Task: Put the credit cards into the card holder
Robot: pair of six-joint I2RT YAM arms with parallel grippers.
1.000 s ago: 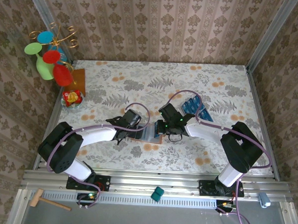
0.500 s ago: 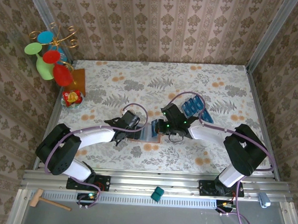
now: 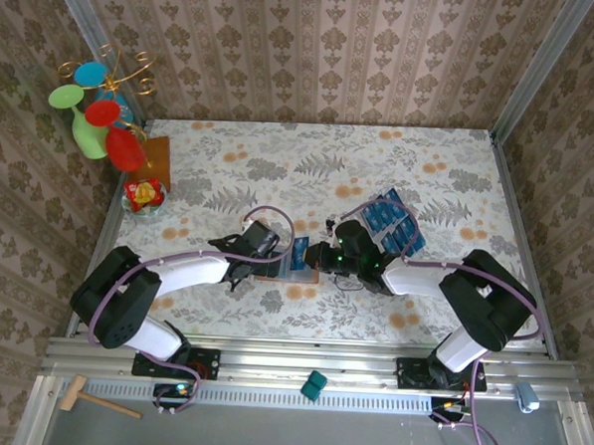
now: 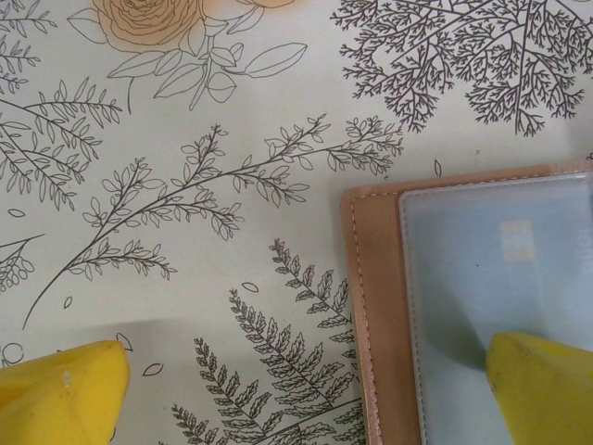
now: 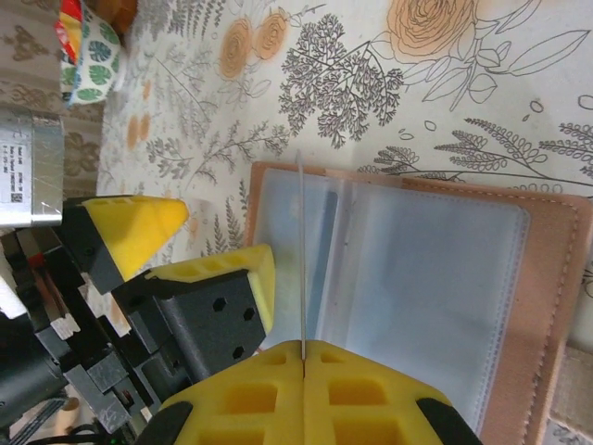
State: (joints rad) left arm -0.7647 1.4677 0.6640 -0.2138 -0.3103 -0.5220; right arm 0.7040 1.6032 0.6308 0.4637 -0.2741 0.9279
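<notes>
Floral table — left gripper wide over card holder, right gripper pinching credit card.

The top external camera looks steeply down from high behind the near edge over the whole floral table, while both wrist cameras hang close over it (the left facing straight down, the right at a slant), all three sharing the open card holder.
</notes>
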